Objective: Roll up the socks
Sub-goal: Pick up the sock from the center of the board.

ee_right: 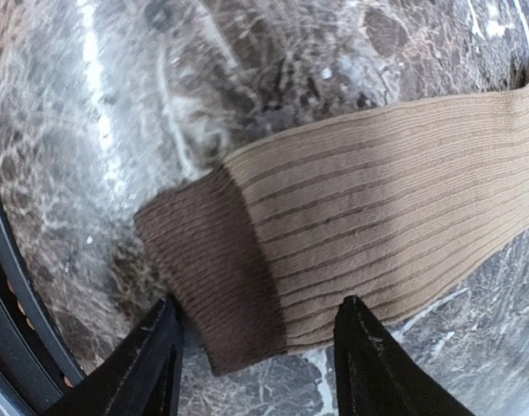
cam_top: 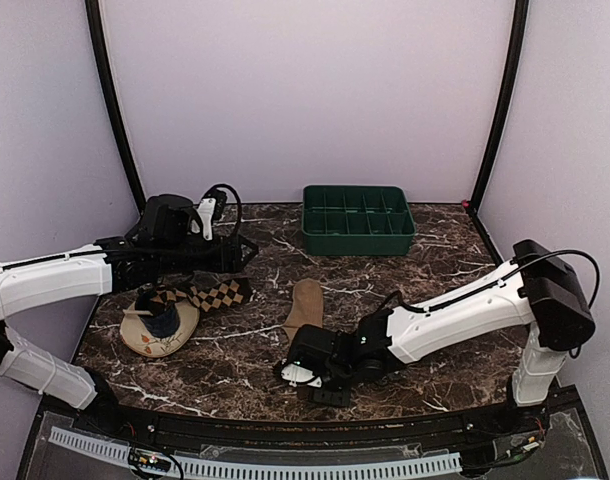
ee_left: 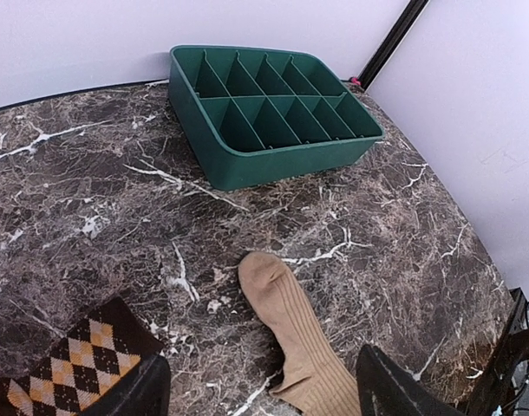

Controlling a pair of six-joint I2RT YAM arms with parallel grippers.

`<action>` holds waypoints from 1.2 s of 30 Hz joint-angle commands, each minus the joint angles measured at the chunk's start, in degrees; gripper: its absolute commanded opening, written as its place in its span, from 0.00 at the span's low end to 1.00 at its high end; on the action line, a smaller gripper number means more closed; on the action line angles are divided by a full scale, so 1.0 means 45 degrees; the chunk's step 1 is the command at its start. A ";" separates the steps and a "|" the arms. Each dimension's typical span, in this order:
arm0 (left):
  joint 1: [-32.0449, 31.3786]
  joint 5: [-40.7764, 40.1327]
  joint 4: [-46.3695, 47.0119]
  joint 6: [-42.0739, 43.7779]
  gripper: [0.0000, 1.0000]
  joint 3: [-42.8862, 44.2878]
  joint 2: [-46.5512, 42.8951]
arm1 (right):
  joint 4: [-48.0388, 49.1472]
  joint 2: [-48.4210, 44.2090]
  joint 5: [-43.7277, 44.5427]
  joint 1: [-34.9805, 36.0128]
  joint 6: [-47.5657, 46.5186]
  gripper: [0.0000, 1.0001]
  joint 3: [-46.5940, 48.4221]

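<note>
Your right gripper (ee_right: 257, 308) stands partly open and empty, straddling the dark end of the ribbed tan-brown fabric sock (ee_right: 377, 199), which lies flat in front of the green plastic divided tray (cam_top: 356, 246). I judge it is placed to start rolling. Your left gripper (ee_left: 260, 368) hovers left of the tray, wide open and empty. The brown veined marble tabletop (cam_top: 450, 262) sits between lilac walls (cam_top: 305, 90).

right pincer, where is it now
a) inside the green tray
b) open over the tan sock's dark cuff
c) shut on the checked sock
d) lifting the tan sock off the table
b: the right wrist view shows the right pincer open, a finger either side of the dark cuff of the tan sock, which lies flat on the table.
</note>
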 commanded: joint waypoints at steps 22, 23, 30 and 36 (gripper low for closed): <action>0.0333 -0.0166 0.0058 0.0018 0.77 -0.0541 -0.0944 | -0.1951 0.0147 -0.4760 -0.0519 0.1080 0.00 0.2492; 0.0333 -0.0186 0.0057 -0.0016 0.77 -0.0616 -0.1028 | -0.2085 0.0161 -0.5100 -0.0510 0.1205 0.00 0.2764; 0.0333 -0.0144 -0.0011 -0.0198 0.76 -0.1203 -0.1781 | -0.2858 0.0584 -0.6782 -0.0337 0.2165 0.00 0.4358; 0.0333 -0.0200 -0.0211 -0.0295 0.76 -0.1564 -0.2604 | -0.3366 0.1344 -0.7729 -0.0131 0.2559 0.00 0.5914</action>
